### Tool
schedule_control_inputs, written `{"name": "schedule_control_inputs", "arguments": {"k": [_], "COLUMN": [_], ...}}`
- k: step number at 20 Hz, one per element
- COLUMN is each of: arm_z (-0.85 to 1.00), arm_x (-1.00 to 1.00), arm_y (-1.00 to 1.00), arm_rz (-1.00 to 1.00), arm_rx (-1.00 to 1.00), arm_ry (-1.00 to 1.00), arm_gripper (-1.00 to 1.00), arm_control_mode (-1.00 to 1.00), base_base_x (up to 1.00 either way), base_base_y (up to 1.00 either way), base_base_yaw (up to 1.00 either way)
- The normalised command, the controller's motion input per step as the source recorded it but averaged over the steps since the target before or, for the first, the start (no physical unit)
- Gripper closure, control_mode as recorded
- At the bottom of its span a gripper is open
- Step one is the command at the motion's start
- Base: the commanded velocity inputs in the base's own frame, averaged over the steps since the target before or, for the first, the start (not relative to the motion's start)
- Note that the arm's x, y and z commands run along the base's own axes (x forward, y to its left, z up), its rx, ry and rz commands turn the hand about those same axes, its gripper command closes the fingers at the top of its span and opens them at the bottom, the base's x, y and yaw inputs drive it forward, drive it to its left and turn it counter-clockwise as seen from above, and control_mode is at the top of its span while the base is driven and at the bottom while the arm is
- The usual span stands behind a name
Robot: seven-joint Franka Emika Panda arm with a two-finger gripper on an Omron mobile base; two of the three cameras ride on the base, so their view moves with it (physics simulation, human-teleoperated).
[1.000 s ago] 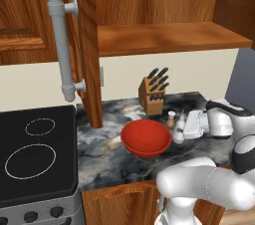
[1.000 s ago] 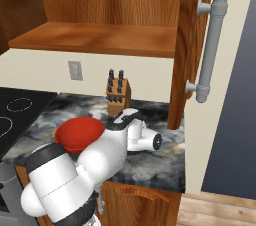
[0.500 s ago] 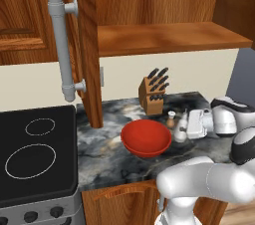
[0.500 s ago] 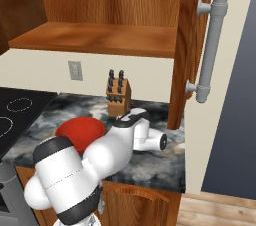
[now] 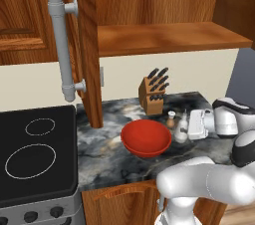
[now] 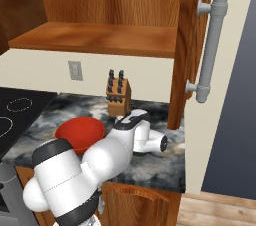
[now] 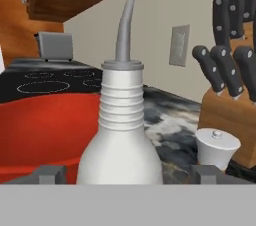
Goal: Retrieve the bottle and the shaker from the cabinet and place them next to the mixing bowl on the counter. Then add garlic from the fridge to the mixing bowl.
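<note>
Now the bottle [image 7: 121,135] stands upright on the marble desk [image 5: 114,157], just right of the red mixing bowl [image 5: 146,137] in the left base view, with the small white shaker [image 5: 171,119] a little farther back beside it, near the knife block [image 5: 153,93]. In the hand view the bottle's ribbed neck and curved spout rise straight up between the two dark finger tips [image 7: 49,174], which stand well out to either side of its body and do not appear to touch it. So the pincer [image 7: 127,175] is apart, with the bottle between its jaws but not clamped; that reads as a release, the bottle resting on its own base.

The placing makes sense for the task: both cabinet items sit close against the bowl's right side, touching nothing and leaving the bowl's mouth free for the garlic. The cabinet shelf [image 5: 169,37] above looks bare, and its door [image 5: 84,45] hangs open to the left.

The hand lies low and level over the desk at the right, which suits a side grasp on a tall, narrow bottle. Judging from this, the cabinet part looks done and the fridge trip is next. The risk is in backing out: the spout is tall and the shaker near, so a straight retreat away from the bowl seems safest.
</note>
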Motion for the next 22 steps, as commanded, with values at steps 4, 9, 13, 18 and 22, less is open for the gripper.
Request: {"name": "schedule_control_inputs", "arguments": {"k": [4, 9, 13, 18, 22], "arm_z": [0.04, 0.04, 0.16, 0.17, 0.24], "arm_x": [0.00, 0.00, -0.04, -0.24, -0.42], "arm_y": [-0.06, -0.22, -0.30, -0.26, -0.05], "arm_rz": [0.00, -0.01, -0.03, -0.05, -0.09], "arm_rx": [0.00, 0.00, 0.00, 0.00, 0.00], "arm_ry": [0.01, 0.00, 0.00, 0.00, 0.00], "arm_gripper": [-1.00, -1.00, -1.00, -1.00, -1.00], "arm_control_mode": [-1.00, -1.00, -1.00, -1.00, -1.00], "base_base_x": [0.00, 0.00, 0.00, 0.00, 0.00], "base_base_y": [0.00, 0.00, 0.00, 0.00, 0.00], "base_base_yaw": [0.00, 0.00, 0.00, 0.00, 0.00]}}
